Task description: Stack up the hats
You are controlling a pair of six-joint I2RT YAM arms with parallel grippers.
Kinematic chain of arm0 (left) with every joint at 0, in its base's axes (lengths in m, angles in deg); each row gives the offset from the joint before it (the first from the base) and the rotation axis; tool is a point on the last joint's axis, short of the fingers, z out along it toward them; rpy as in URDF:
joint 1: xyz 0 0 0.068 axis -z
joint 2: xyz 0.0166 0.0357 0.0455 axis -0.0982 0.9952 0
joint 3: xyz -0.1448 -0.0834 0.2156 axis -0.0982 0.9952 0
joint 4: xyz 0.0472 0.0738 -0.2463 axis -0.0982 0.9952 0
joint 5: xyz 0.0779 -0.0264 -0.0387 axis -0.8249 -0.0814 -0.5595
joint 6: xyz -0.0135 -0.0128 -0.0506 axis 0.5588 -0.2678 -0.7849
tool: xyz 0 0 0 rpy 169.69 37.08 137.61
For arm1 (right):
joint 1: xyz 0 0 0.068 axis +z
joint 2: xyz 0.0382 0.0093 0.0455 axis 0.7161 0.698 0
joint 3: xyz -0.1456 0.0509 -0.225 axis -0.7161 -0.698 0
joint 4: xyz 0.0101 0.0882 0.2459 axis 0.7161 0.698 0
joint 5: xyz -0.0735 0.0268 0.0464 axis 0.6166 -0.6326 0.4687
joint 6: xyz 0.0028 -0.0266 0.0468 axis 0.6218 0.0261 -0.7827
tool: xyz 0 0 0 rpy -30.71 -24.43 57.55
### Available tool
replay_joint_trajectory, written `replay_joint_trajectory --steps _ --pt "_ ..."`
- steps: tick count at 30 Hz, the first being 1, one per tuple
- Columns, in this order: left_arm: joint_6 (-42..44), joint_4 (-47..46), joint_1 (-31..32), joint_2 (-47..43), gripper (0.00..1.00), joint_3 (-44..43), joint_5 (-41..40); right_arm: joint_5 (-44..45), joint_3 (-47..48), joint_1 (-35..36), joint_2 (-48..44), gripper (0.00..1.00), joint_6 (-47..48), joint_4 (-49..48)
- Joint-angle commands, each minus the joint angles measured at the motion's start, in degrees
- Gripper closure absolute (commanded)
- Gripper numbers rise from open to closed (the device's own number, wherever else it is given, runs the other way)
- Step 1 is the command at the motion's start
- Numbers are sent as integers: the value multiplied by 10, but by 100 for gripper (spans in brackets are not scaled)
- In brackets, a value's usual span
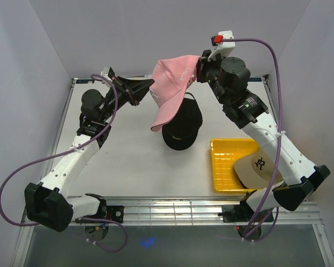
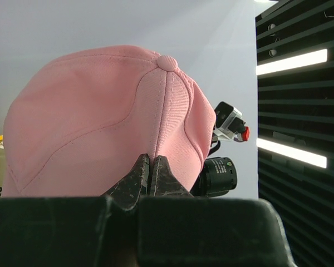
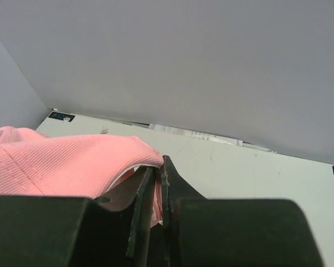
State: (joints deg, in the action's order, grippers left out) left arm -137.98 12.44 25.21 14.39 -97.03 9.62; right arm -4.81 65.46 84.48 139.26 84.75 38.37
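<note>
The pink cap is held in the air over the middle of the table; its long axis slopes from the crown, far and right, to the brim, which hangs down toward the near left. The right gripper is clamped on the crown's edge, with pink fabric between its fingers; the left gripper has its fingers pressed together against the front of the cap's crown, and I cannot tell if cloth is caught there. A black cap lies on the table directly under it; a tan cap sits in a yellow tray to the right. Three caps show, one of each colour.
</note>
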Motion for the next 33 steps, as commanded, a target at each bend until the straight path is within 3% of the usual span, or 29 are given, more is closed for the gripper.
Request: replay_joint_trajectory --steps 1,8,14,17,26,33 --pt "8 -10 -2 -30 100 -3 -1 16 31 -9 0 85 7 -19" --pt "85 45 -2 -2 100 -69 -32 -62 19 -13 -22 55 -30 -11" --pt "132 67 -2 14 100 -118 -66 -84 59 -13 -20 34 -81 98" --pt "137 67 -2 26 100 -127 -72 -87 35 -13 -37 25 -105 120" --pt "175 89 1 39 100 -144 -111 -52 2 -13 -79 17 -153 188" --pt "287 168 46 56 100 -183 -190 -52 35 -14 -99 16 -178 271"
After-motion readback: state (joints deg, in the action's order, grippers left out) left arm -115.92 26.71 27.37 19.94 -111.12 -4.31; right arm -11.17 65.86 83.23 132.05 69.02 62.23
